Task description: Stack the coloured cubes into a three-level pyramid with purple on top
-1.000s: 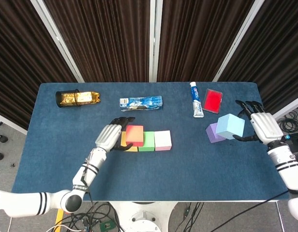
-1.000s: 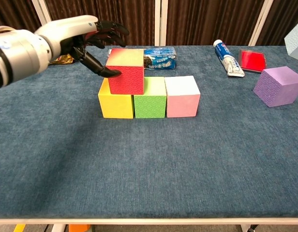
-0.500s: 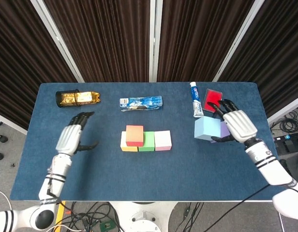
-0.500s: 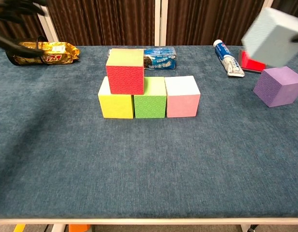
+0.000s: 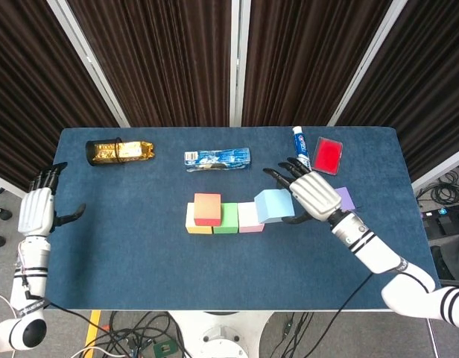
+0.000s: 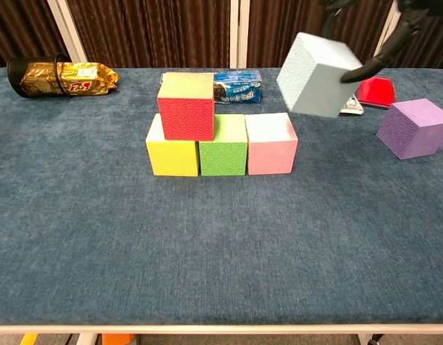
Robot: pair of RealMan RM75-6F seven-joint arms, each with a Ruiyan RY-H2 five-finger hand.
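Carrying the light blue cube (image 5: 273, 206) clamped in its fingers, right hand (image 5: 313, 195) has swung over to the pink cube (image 5: 249, 216), second level nearly complete.

Lab: curtained booth (image 5: 162, 60), loose cables (image 5: 151, 332) (floor).

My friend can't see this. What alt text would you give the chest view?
A robot's right hand holds a light blue cube tilted in the air, above and right of a pink cube. Yellow, green and pink cubes form a row, with a red cube on top; a purple cube waits at right.
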